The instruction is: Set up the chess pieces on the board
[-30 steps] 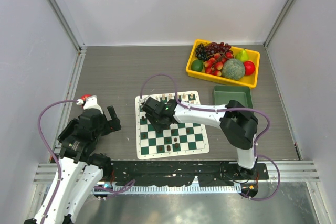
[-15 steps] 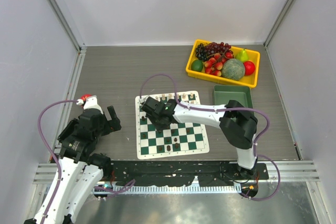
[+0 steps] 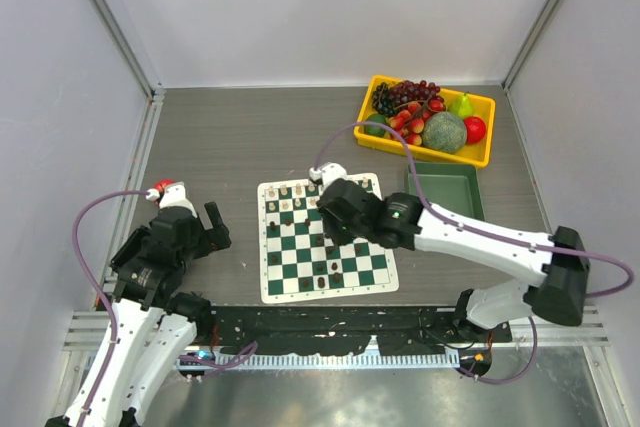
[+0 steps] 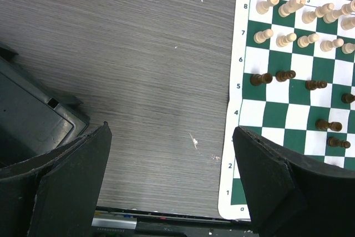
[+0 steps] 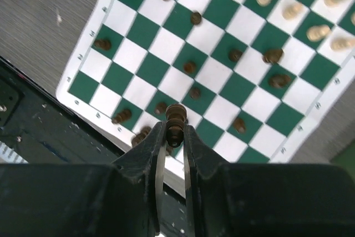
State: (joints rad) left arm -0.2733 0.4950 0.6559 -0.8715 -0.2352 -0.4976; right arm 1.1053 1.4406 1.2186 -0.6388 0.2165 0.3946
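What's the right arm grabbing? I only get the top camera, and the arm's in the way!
Observer: The right wrist camera shows the right fingers pinching a dark chess piece between their tips.
Operator: Which rows are the light ones on?
Observer: The left wrist camera shows the numbers printed on the board. The light chess pieces stand on rows 7 and 8.

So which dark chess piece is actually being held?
The dark piece pinched in the right hand; every other dark one sits free on the board.
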